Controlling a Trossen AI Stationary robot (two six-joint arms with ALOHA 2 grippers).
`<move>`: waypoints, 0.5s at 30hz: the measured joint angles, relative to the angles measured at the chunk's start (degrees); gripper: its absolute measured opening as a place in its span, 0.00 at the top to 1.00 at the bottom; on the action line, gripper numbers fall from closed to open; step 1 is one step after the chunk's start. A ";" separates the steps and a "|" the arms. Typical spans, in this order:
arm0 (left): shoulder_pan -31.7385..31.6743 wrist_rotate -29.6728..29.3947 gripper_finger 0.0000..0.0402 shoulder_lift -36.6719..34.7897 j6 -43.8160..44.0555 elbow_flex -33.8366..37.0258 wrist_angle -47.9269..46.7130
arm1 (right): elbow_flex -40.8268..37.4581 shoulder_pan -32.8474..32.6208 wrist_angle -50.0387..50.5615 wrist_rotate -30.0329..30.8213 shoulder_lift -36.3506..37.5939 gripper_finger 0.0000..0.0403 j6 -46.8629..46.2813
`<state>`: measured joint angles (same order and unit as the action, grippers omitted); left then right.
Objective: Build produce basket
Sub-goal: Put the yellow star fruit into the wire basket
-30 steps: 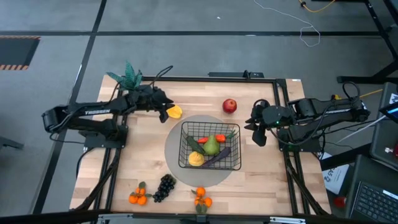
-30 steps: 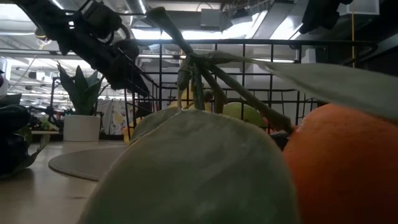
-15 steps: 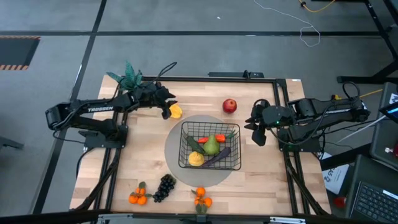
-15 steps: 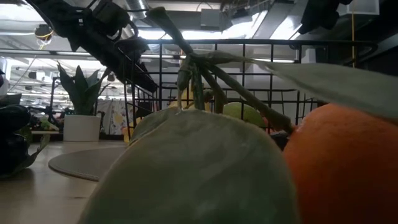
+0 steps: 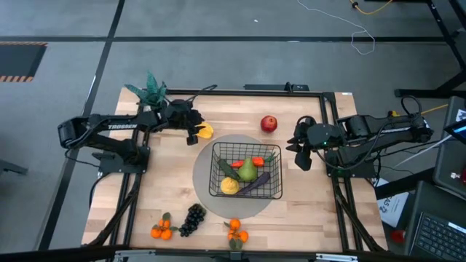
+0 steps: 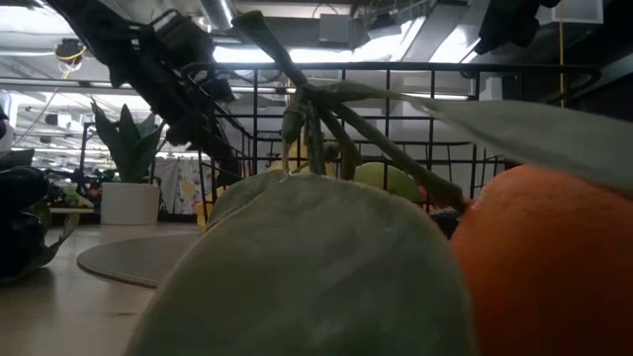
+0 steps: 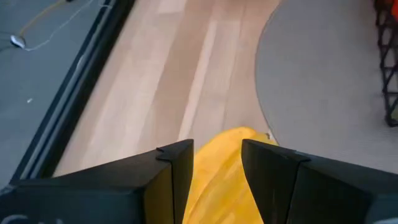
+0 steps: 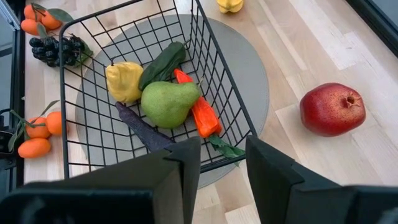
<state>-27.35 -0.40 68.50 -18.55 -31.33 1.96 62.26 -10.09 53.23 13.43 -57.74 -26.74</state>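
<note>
The black wire basket (image 5: 246, 172) stands on a round grey mat and holds a green pear (image 8: 168, 102), an orange carrot, a yellow fruit and a purple eggplant. My left gripper (image 5: 195, 132) is part open above another yellow fruit (image 5: 206, 132) by the mat's far left edge. My right gripper (image 5: 302, 154) is open and empty, to the right of the basket. A red fruit (image 5: 269, 124) lies on the table behind the basket. Black grapes (image 5: 193, 218) and tangerines (image 5: 162, 231) lie near the front edge. My left gripper holds nothing; the yellow fruit (image 7: 221, 171) lies beyond its two open fingers (image 7: 176, 167). The fingers come from the table's left, slanting downward. The fruit rests on the table.
A teal plant (image 5: 149, 89) stands at the far left corner, behind my left arm. A second bunch of tangerines (image 5: 237, 231) lies in front of the basket, close to the low camera. Bare wood lies to the left and right of the mat (image 5: 204, 182).
My left gripper has tipped and gone down a little, part open above the yellow fruit, which stays by the mat's far left edge. My right arm has kept still.
</note>
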 joint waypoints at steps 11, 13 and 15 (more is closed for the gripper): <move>0.00 0.08 0.69 6.81 0.14 -0.01 0.36 | 0.00 0.00 0.04 -0.02 0.00 0.72 0.04; 0.00 0.07 0.69 7.41 0.16 -0.02 0.24 | -0.02 0.00 0.13 -0.02 0.00 0.72 0.02; 0.00 0.09 0.69 8.06 0.44 -0.02 -0.31 | -0.01 0.00 0.15 -0.03 0.00 0.72 0.02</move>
<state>-27.35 -0.32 76.56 -18.11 -31.35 1.65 62.25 -10.09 53.39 13.40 -57.74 -26.72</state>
